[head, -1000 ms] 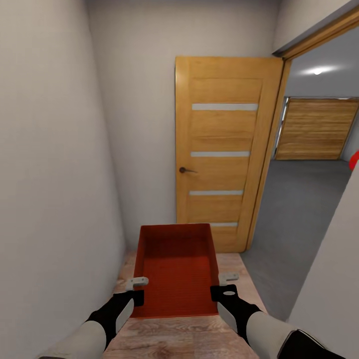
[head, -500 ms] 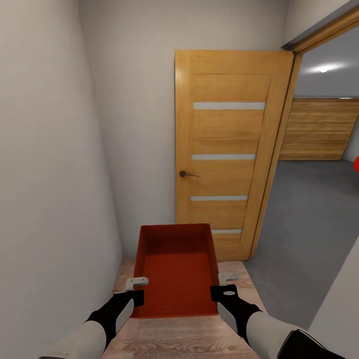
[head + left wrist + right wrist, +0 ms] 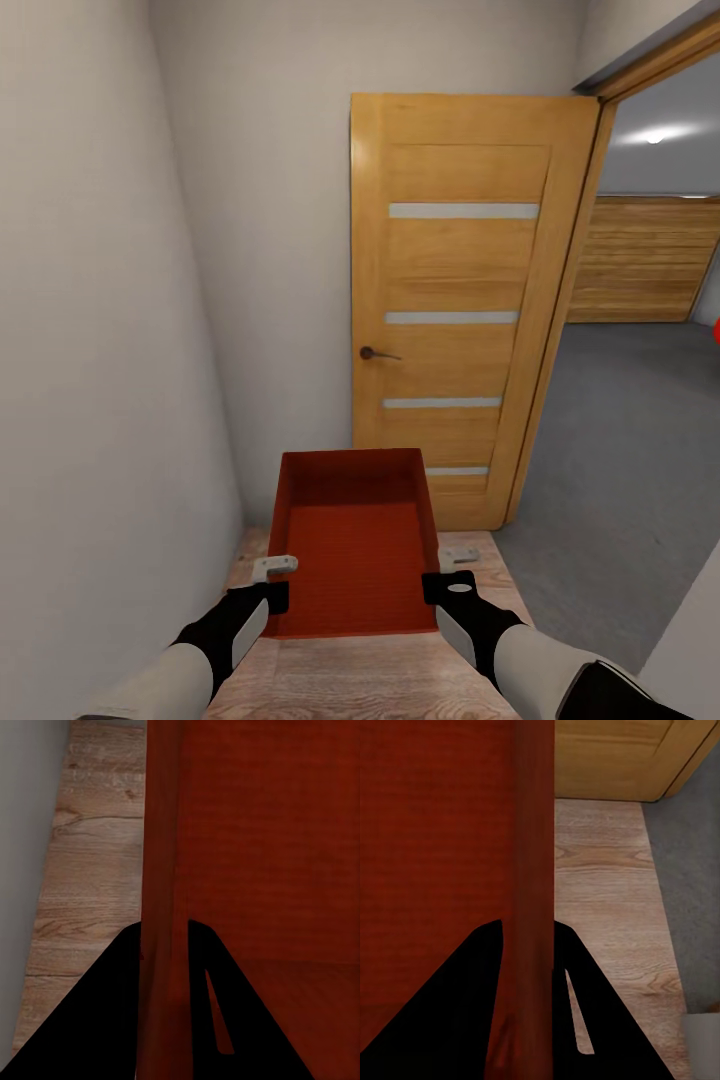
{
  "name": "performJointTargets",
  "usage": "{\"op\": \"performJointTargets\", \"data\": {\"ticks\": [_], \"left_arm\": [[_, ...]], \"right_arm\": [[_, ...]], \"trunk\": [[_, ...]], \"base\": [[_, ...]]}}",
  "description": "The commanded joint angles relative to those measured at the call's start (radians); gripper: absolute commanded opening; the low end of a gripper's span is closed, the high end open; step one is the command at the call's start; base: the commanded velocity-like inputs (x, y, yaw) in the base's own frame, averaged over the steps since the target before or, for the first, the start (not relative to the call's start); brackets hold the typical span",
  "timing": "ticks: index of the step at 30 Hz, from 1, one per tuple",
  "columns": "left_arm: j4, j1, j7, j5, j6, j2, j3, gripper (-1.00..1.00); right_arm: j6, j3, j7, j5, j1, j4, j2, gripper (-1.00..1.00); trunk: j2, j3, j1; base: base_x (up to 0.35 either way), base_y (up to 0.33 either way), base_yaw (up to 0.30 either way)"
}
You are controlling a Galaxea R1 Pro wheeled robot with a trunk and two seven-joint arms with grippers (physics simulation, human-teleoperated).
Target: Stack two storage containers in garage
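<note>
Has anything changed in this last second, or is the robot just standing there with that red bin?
The whole view has shifted: the wooden door looks larger and nearer, and the doorway to the grey-floored room sits further right, so the camera moved, seemingly forward. The storage container stays put between the arms, the left tool and right tool still clamped on its side walls.

An orange-red storage container [image 3: 352, 545] is held over light wood plank flooring [image 3: 370, 680], gripped at its left wall by the left end effector [image 3: 272, 578] and at its right wall by the right end effector [image 3: 455, 570]. A wooden door [image 3: 455, 300] with pale stripes stands open ahead; dark grey floor [image 3: 620, 450] is seen through the doorway.
</note>
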Motion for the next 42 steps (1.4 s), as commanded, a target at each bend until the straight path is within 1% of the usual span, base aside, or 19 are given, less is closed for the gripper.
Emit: {"op": "performJointTargets", "data": {"ticks": [1,21,42], "left_arm": [[-0.006,-0.001,0.009,-0.012,-0.016,0.001,0.018,-1.0],[-0.006,-0.001,0.01,-0.013,-0.016,0.001,0.017,-1.0],[-0.006,-0.001,0.01,-0.015,-0.015,0.0,0.017,-1.0]], "right_arm": [[0.002,-0.007,-0.001,-0.021,0.0,0.016,-0.001,-1.0],[0.002,-0.007,-0.001,-0.021,0.0,0.016,0.0,-1.0],[0.002,-0.005,0.0,-0.021,0.0,0.016,0.001,-1.0]], "trunk": [[-0.002,-0.002,0.0],[-0.002,-0.002,0.0],[-0.002,-0.002,0.0]], "base": [[0.002,0.0,0.0],[0.0,0.0,-0.011],[0.0,0.0,-0.278]]}}
